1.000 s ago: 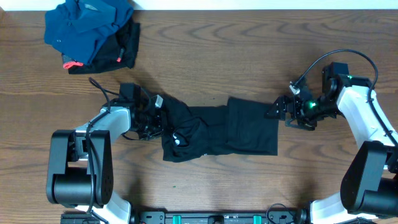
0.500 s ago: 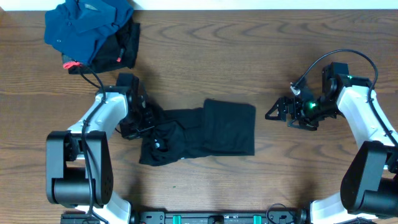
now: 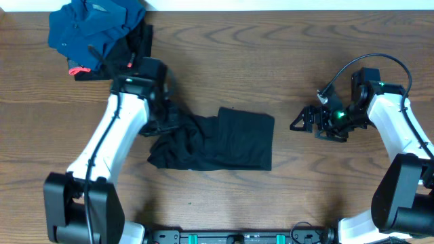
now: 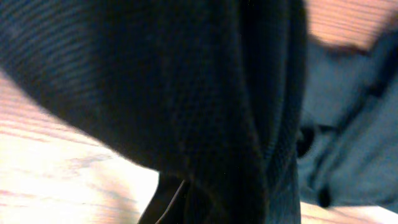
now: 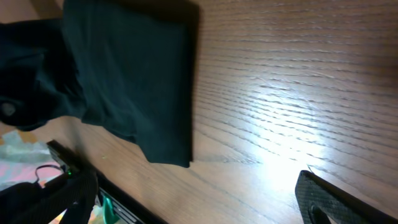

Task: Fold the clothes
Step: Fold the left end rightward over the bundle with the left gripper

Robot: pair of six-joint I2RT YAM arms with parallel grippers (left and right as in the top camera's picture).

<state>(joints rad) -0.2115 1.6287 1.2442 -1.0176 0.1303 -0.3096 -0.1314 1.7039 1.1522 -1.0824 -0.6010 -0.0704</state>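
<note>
Left tool [image 3: 169, 123] clenched on bunched left edge of clothes [image 3: 241, 139]; right tool [image 3: 297, 123] released, well clear.

The left arm [image 3: 119, 135] has swung out from its tucked pose and now stretches up toward the dark blue garment [image 3: 91, 27]. The left fingers [image 3: 168, 120], clamped on the bunched end of the black garment [image 3: 241, 139], have moved up and to the left, dragging it across the worktop [image 3: 224, 61]. Its folded edge, earlier just beside the right fingers [image 3: 297, 122], now lies well apart from them. The white logo no longer shows.
</note>
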